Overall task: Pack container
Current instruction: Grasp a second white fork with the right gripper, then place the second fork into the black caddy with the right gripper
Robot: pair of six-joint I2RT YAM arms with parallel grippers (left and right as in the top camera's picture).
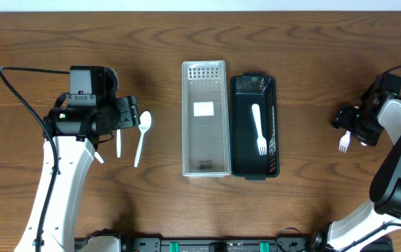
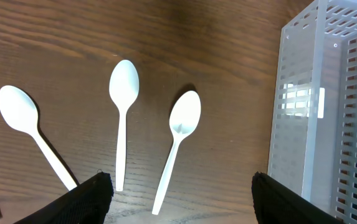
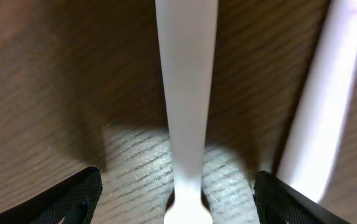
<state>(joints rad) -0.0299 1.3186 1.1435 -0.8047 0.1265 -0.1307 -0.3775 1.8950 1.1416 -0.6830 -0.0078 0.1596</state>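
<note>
Black container (image 1: 241, 126) lies mid-counter (image 1: 312, 56), a white fork (image 1: 259, 129) inside and a clear basket (image 1: 186, 119) just beside it at 9 o'clock. Left gripper (image 2: 183, 198), at 9 o'clock, has jaws wide and empty above the spoons (image 2: 123, 87). Right gripper (image 3: 178, 196), at 3 o'clock, has jaws wide astride a second fork (image 3: 185, 93), ungripped.

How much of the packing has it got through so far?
One fork lies in the black tray. The right gripper is open over a second fork on the table, not yet gripping. Spoons lie unpacked; the clear container holds no cutlery.
</note>
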